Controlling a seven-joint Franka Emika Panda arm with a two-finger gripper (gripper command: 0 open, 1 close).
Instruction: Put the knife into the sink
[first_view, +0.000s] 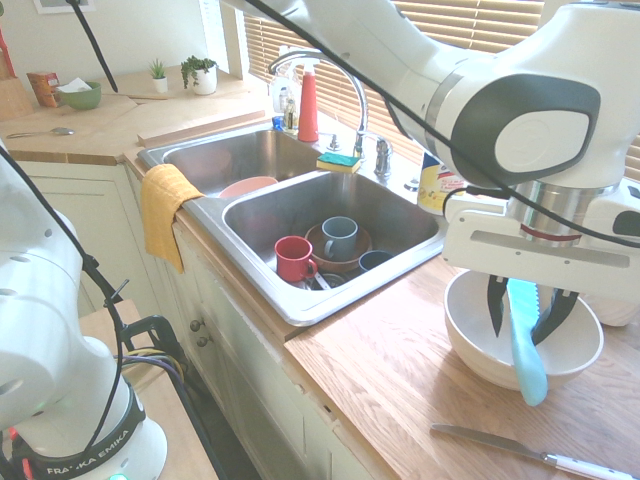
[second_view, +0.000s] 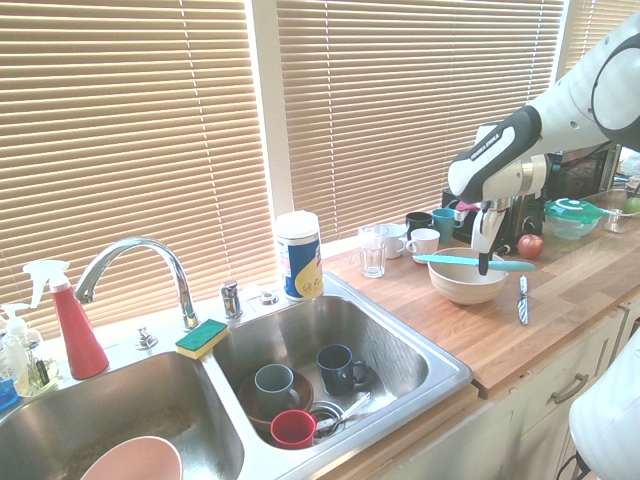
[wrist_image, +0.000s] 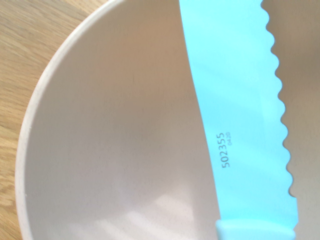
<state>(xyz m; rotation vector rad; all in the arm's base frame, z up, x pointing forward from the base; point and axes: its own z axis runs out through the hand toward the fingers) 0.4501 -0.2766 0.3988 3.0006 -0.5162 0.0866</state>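
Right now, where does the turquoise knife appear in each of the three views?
First exterior view: the turquoise knife is lower right, lying across the white bowl, under the gripper.
Second exterior view: right of centre, level over the same bowl's rim.
Wrist view: a wide turquoise band along the right side, its wavy edge facing right.
Shared landmark: the white bowl.
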